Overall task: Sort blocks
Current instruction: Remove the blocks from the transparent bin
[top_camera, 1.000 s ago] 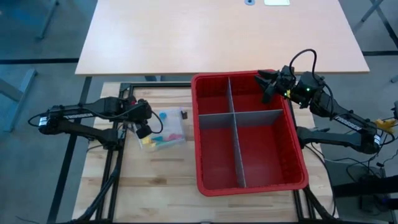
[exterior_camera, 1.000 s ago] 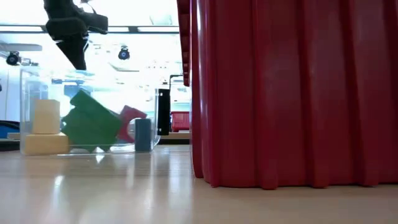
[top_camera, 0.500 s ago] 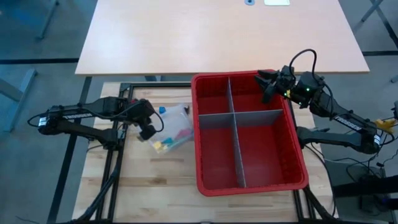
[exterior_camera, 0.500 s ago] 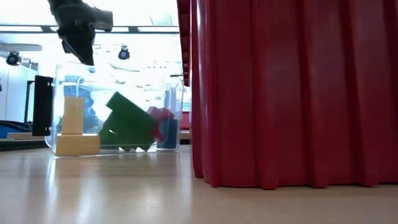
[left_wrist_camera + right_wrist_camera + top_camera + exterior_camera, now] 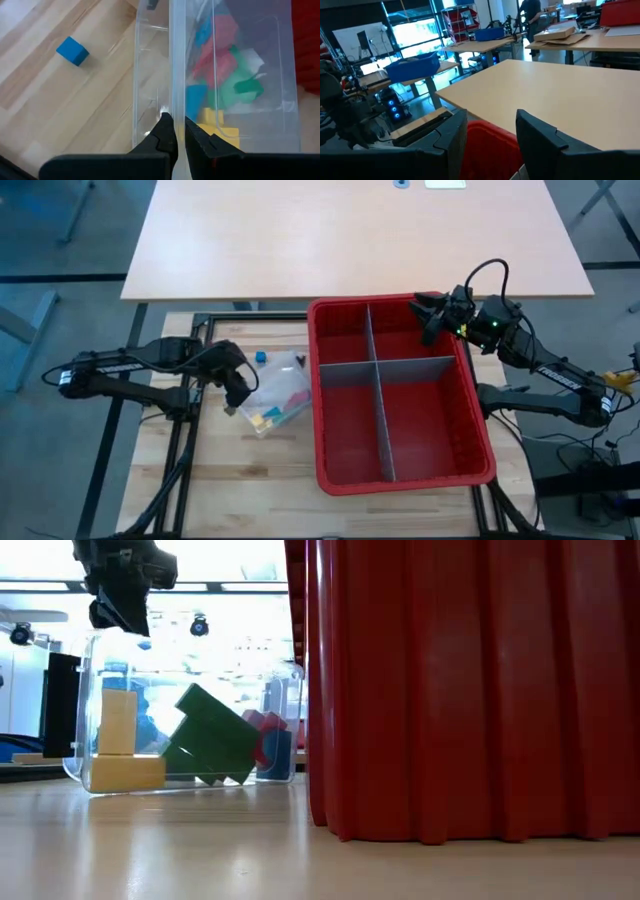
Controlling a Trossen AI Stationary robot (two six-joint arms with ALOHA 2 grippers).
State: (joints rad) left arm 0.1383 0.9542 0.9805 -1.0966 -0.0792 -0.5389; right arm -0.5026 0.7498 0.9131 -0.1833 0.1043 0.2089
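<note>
A small clear tub [image 5: 283, 385] stands left of the red bin [image 5: 405, 477] and holds several red, green, blue and yellow blocks [image 5: 225, 82]. In the low view a green block [image 5: 212, 735] leans among them, beside yellow ones [image 5: 120, 755]. One blue cube [image 5: 72, 51] lies on the table outside the tub, on its far side. My left gripper [image 5: 180, 131] is shut on the tub's left wall. My right gripper [image 5: 425, 315] hangs open and level above the bin's far right corner, holding nothing. My left gripper pinches the top edge of the tub's thin clear wall [image 5: 176, 102] on the side away from the bin. One finger [image 5: 165, 132] is outside the tub and one inside. The fingers slant down from above. The tub's bottom [image 5: 180, 783] is on the table.
Grey dividers [image 5: 375, 375] split the red bin into four compartments. Its tall red wall [image 5: 470, 690] fills the right of the low view. A larger pale table [image 5: 350, 240] stands beyond the far edge. Bare wood lies near the tub's front.
My left gripper has shut on the tub's wall and rolled. The tub has slid along the table toward the red bin and turned about, so it now sits askew. The blocks inside have shifted with it.
</note>
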